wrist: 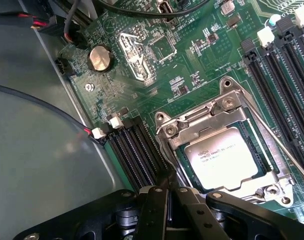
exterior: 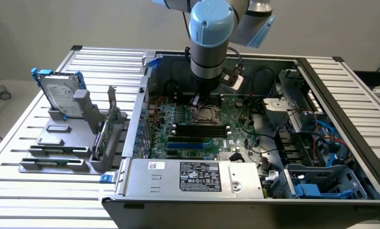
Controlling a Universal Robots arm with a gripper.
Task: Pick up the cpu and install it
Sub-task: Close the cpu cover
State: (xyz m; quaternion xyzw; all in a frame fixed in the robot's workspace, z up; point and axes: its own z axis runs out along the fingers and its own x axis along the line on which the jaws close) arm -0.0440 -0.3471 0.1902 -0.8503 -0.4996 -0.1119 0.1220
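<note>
The cpu [wrist: 222, 158], a small square chip with a shiny silver top and printed text, lies flat inside the metal-framed socket [wrist: 167, 131] on the green motherboard [wrist: 191, 60]. In the exterior view the cpu [exterior: 210, 114] sits at the board's middle, just under the arm. My gripper [wrist: 168, 184] is shut with nothing between its dark fingers [wrist: 154, 210], and its tips hover close to the socket's corner, beside the chip. In the exterior view the gripper [exterior: 195, 100] hangs at a slight tilt inside the open computer case [exterior: 196, 210].
Black memory slots [wrist: 137, 150] run on both sides of the socket, and a thin wire lever [wrist: 284, 150] lies along one side. A coin battery [wrist: 100, 58] and cables [wrist: 37, 100] are nearby. A silver hard drive [exterior: 59, 93] stands in a grey rack at the exterior view's left.
</note>
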